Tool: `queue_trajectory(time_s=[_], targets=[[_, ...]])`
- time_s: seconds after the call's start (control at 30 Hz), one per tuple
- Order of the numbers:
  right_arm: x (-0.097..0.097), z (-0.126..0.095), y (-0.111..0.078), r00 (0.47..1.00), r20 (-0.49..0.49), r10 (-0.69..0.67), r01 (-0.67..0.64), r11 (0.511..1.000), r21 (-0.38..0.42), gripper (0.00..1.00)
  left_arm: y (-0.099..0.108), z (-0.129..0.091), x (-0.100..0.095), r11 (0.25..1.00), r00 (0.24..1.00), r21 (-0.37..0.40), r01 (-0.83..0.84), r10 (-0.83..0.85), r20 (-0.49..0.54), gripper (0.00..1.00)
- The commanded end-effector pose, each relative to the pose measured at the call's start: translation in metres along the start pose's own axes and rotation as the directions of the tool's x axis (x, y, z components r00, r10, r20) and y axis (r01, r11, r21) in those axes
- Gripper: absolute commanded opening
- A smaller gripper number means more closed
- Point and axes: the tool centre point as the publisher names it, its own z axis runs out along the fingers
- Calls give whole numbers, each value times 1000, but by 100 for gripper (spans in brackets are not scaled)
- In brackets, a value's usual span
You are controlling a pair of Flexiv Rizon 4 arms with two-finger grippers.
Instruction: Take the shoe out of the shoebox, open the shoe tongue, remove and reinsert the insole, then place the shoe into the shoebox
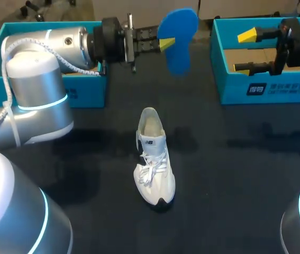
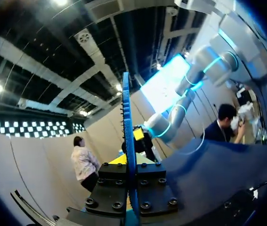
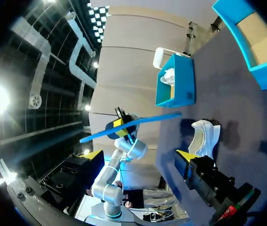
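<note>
insole (image 1: 181, 36) in left end effector (image 1: 167, 44), 1 finger hidden

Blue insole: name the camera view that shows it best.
Head view: the blue insole turns its broad face to the camera, pinched by the left tool. The left wrist view sees only its edge, a thin line. The right wrist view shows a narrow slanted strip.

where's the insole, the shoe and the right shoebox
insole (image 1: 181, 37): head view, middle of its blue face
shoe (image 1: 153, 165): head view, on the white laces
right shoebox (image 1: 234, 89): head view, plain end of its front wall
</note>
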Motion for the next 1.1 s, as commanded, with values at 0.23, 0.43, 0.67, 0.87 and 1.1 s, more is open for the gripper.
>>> queue_trajectory(time_s=[0.23,0.43,0.67,0.87,1.1], targets=[[0,1,0,1000,1,0,0,1000,-1,100,-1,4,5,724,718,-27,690,-679,150,0],[0,1,0,1000,1,0,0,1000,-1,100,3,6,6,497,513,-139,856,-850,121,0],[0,1,0,1000,1,0,0,1000,-1,100,11,3,3,222,244,-154,963,-959,147,0],[0,1,0,1000,1,0,0,1000,-1,100,11,-2,2,-98,-85,-106,990,-989,117,0],[0,1,0,1000,1,0,0,1000,-1,100,18,-4,3,-415,-411,-85,906,-910,62,0]])
